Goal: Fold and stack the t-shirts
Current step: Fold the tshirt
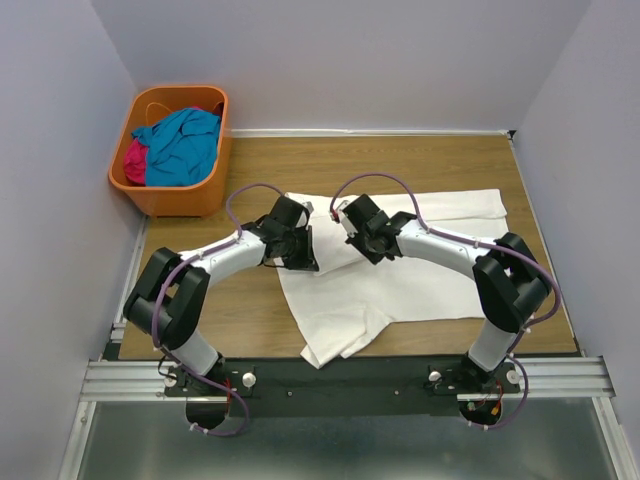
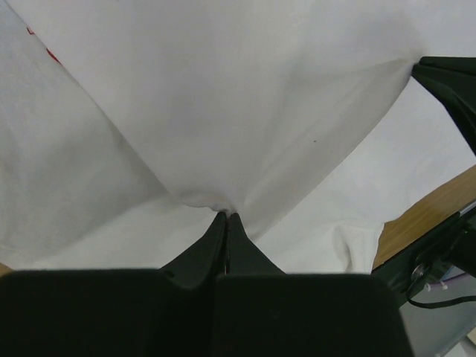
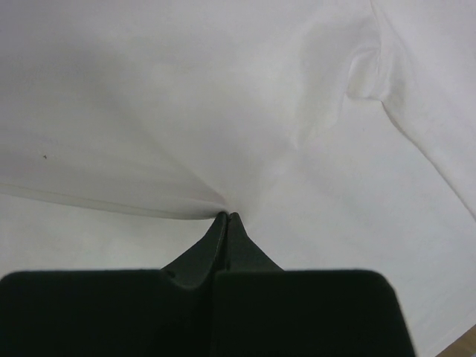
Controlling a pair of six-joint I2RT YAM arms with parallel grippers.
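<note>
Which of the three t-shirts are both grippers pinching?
The white cloth t-shirt on the wooden table; teal-blue tee and magenta tee sit in the orange basket.

Bare worktop (image 1: pixel 245 310) lies near-left; the white t-shirt (image 1: pixel 420 290) covers centre and right; an orange basket (image 1: pixel 170 200) blocks the far-left corner.

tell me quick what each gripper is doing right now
left gripper: closed, pinching a fold of the white t-shirt
right gripper: closed, pinching the same white t-shirt
</note>
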